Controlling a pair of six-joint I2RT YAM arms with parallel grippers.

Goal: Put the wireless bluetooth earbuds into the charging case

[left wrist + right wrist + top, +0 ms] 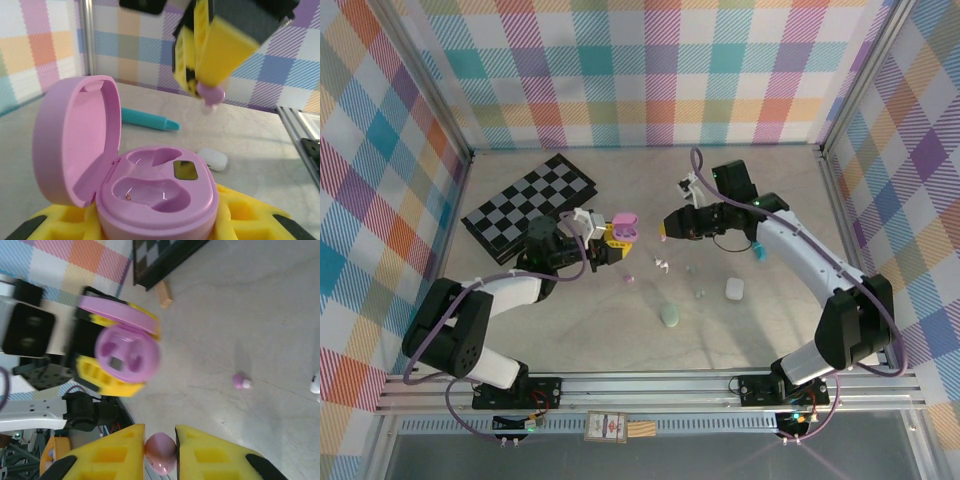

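**No bud seated yet: first pink one poised beside the open case**

Nearest the arms' bases, a pale green case (669, 315) lies shut on the table. A white case (734, 289) lies a little farther back and to the right, also shut. Both are well apart from either gripper.

Beyond them the loose buds are scattered on the table. There is one loose pink bud (629, 279), two white buds (662, 265), and two pale specks (688, 268) that may be green buds but are too small to be sure.

Farther back, the left gripper (612, 238) is clamped narrowly on the base of the pink case (155, 200), whose lid stands hinged open. In the left wrist view both wells of this case are empty. Just beside it, the right gripper (667, 228) is pinched nearly closed on the held pink bud (161, 452). That bud hangs above and beyond the case without touching it.

The task looks to be at an early stage. One case is open and presented and one bud is in the jaws, but none is seated. Left to do are this bud, its pink partner on the table, and then the white and greenish ones, whose cases need opening first.

Counted, there are three cases, two pink buds, two white buds and perhaps two green. There is also one teal marker (757, 248), and one chessboard (530, 205) at the far left.
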